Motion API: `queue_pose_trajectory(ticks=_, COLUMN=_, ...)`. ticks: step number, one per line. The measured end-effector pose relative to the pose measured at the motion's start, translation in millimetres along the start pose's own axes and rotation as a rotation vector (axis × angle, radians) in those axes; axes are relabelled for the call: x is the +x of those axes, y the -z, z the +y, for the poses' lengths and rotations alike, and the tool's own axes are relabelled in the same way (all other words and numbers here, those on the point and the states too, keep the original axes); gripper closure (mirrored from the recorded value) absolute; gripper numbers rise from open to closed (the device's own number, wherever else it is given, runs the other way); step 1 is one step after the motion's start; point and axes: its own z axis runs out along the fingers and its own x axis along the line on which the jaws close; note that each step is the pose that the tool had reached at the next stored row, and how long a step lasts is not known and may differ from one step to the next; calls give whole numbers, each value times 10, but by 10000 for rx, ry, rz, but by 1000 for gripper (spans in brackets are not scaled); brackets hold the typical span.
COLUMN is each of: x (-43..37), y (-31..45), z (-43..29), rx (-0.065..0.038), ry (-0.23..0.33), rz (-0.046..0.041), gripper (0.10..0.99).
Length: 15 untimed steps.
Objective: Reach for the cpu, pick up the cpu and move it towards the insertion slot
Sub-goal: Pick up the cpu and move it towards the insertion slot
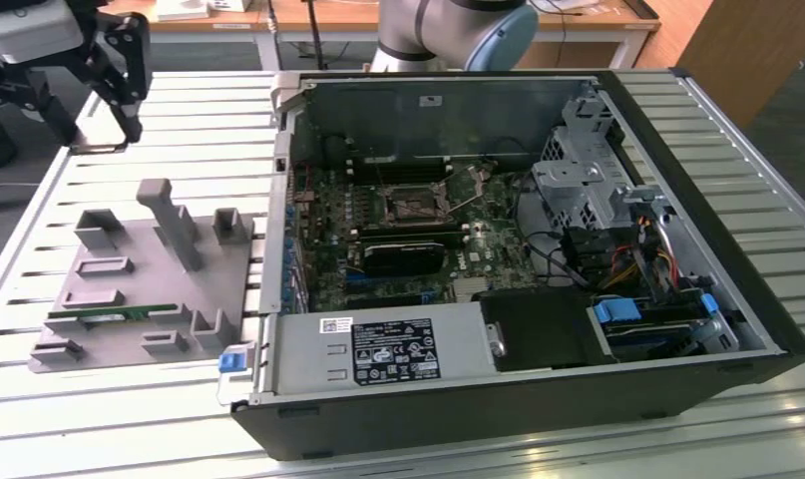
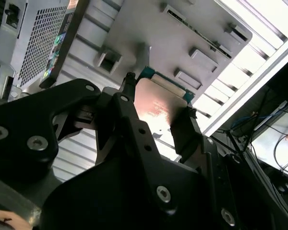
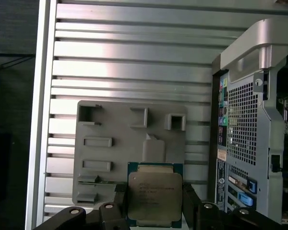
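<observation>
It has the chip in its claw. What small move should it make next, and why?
Probably a level carry toward the exterior view's right, staying high. The claw is shut on the cpu and holds it clear of the grey holder. The slot lies inside the case, beyond its near wall, so the cpu likely has to pass over that wall first.

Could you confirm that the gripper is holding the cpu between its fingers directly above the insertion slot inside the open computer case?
Not quite. The gripper does hold the cpu between its fingers, but not above the insertion slot. The exterior view shows it outside the computer case, toward that view's left, and the first wrist view shows the grey holder plate below the cpu.
</observation>
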Motion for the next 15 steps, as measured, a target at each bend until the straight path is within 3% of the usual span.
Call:
queue_pose_trajectory(ticks=6, x=-122, y=-10, z=51, rx=0, ry=-1, rz=0, gripper=541)
queue_pose_trajectory(ticks=15, x=-240, y=-19, z=117, rx=0, ry=-1, rz=0, gripper=541)
